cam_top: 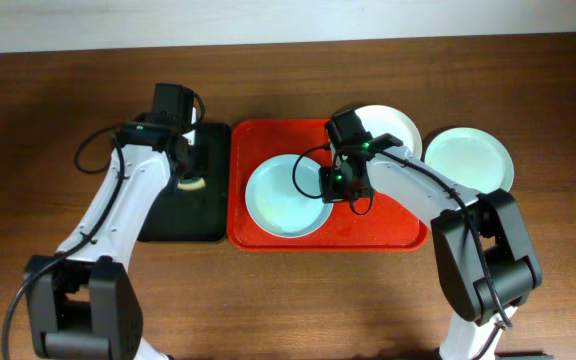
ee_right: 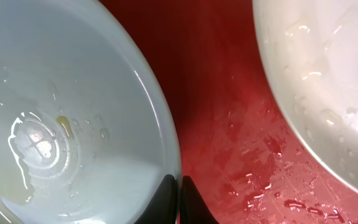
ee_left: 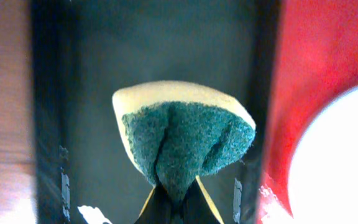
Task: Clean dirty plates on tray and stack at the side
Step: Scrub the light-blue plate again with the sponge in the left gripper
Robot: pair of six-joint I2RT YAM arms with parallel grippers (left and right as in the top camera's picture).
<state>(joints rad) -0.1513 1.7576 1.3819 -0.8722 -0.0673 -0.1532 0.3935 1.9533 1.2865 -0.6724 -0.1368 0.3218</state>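
A pale blue plate (cam_top: 284,197) lies on the left half of the red tray (cam_top: 388,228). My right gripper (cam_top: 334,184) is shut on its right rim; the wrist view shows the fingers (ee_right: 179,194) pinching the rim of the plate (ee_right: 61,118), which bears a small yellow smear and water. A white plate (cam_top: 393,128) sits at the tray's back right corner and shows wet in the right wrist view (ee_right: 328,81). A second pale blue plate (cam_top: 470,158) lies on the table right of the tray. My left gripper (cam_top: 190,178) is shut on a green and yellow sponge (ee_left: 182,140) over the black tray (cam_top: 183,222).
The black tray (ee_left: 92,74) lies directly left of the red tray (ee_left: 316,68). Water drops lie on the red tray floor (ee_right: 229,124) between the two plates. Bare wooden table surrounds both trays.
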